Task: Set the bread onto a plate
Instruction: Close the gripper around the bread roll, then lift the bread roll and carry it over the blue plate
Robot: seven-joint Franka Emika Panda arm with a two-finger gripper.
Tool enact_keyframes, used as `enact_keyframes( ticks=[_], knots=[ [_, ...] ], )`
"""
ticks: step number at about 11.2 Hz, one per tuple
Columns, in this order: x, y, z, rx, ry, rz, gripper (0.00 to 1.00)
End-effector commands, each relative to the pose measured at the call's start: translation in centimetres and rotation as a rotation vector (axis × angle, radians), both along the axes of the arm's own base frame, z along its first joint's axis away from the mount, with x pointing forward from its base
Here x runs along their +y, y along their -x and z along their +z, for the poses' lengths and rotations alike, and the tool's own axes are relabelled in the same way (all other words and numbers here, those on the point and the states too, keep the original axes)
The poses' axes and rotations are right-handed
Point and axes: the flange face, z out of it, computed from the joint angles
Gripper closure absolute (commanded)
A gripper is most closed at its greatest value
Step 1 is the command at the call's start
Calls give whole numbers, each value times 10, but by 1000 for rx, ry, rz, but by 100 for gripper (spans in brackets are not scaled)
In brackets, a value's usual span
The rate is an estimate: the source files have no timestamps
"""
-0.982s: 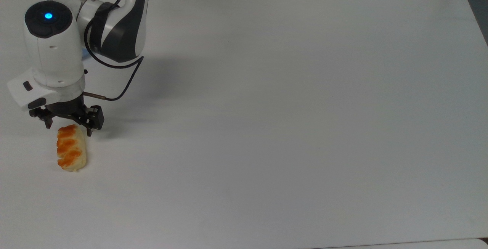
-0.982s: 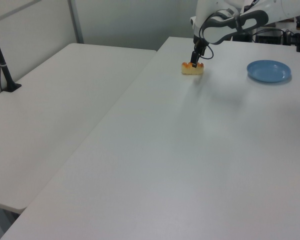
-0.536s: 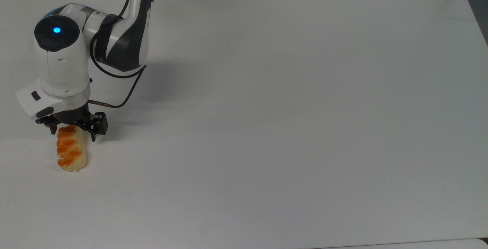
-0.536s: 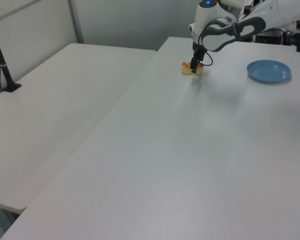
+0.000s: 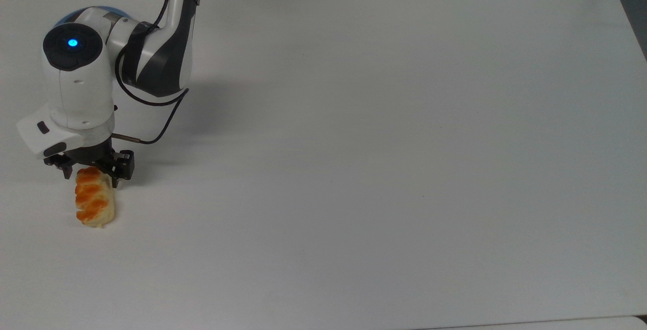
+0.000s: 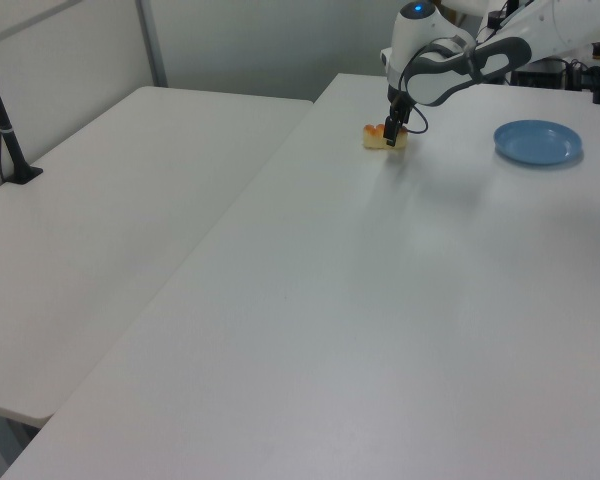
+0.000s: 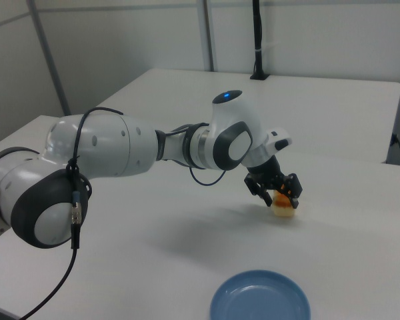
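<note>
Plate: round light-blue shallow plate [image 7: 260, 301] with raised rim, smooth and plain, well apart from the bread.
Bread: small oblong pale-cream bun [image 5: 94, 199] with glossy orange-brown diagonal stripes, lying on the matte white table [image 5: 384, 143].
Gripper: black two-finger gripper [image 5: 89, 172] open, fingers straddling the bread's end, holding nothing.
Writing: none legible.

The white arm [image 5: 76, 92] has dark grey joints, a blue light, a black cable and black jaws.
</note>
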Motion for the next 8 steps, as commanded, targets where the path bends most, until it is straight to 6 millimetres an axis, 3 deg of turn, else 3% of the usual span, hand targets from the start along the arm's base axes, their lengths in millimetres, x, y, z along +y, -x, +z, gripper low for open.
enact_keyframes(
  ticks=[1,2,5,8],
  knots=[
    [-2,-4,-2,-20,28,-13,37],
    [-2,-4,-3,-20,27,-18,47],
    [1,-4,9,-31,26,-19,60],
    [10,3,41,-51,27,-8,62]
  ],
)
